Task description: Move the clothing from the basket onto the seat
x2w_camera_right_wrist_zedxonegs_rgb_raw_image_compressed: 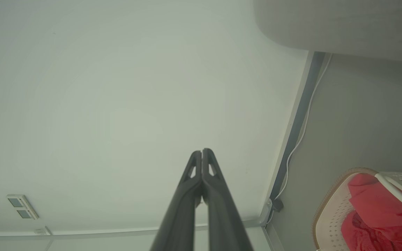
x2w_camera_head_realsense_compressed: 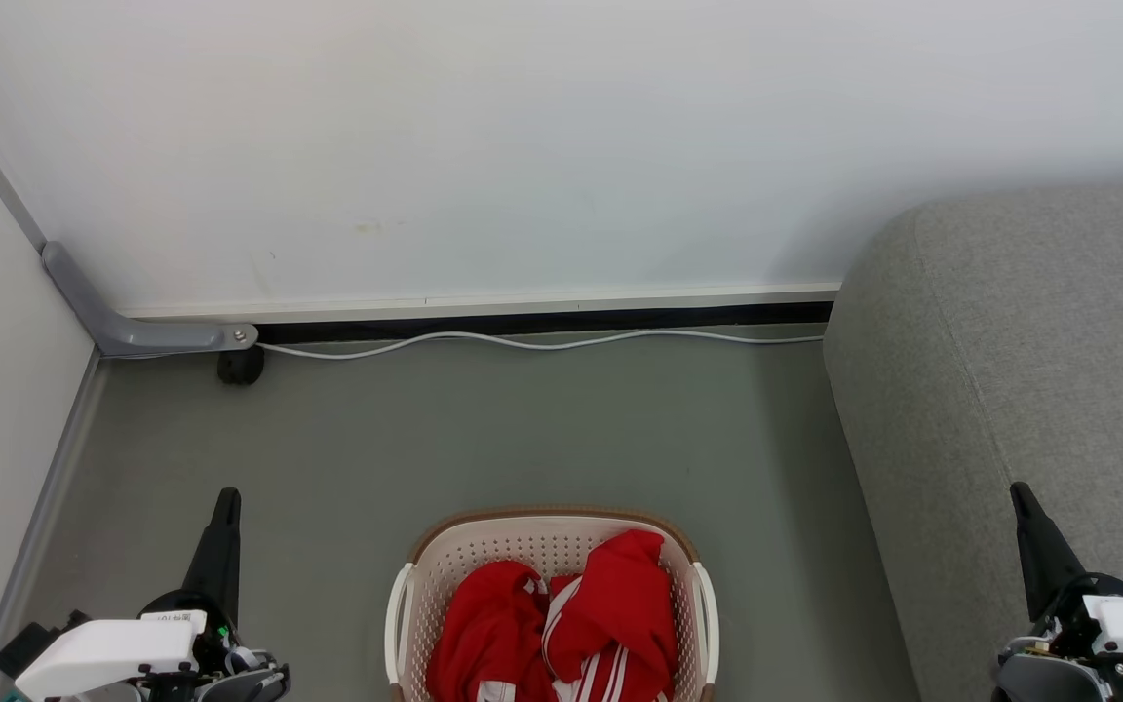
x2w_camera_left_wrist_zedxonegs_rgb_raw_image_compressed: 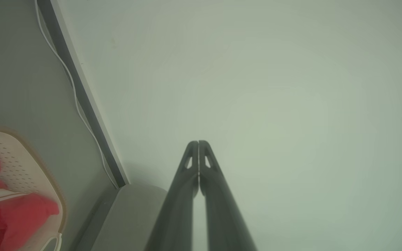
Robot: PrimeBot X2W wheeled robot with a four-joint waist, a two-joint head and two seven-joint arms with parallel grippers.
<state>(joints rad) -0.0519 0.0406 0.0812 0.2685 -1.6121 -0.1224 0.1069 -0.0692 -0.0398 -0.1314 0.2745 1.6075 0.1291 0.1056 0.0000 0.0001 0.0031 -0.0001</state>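
Left gripper [x2w_camera_head_realsense_compressed: 226, 509] lower left, right gripper [x2w_camera_head_realsense_compressed: 1024, 503] lower right: fingers pressed together, holding nothing, pointing up frame either side of basket [x2w_camera_head_realsense_compressed: 550, 514], likely rest pose before reach. Clothing [x2w_camera_head_realsense_compressed: 561, 624] heaped in basket, bottom centre, untouched. Seat [x2w_camera_head_realsense_compressed: 1029, 341] at right, near basket, probably for short carry.

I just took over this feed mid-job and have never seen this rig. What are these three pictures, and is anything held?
The wide picture comes from the robot's head, looking down. The dark spikes at its lower corners are the left tool and right tool, each two long fingers pressed shut, holding nothing. The other pictures come from wrist cameras looking along those fingers toward the white wall. On the grey floor stands the basket with the red clothing inside. The grey sofa, where it must go, is on the right.
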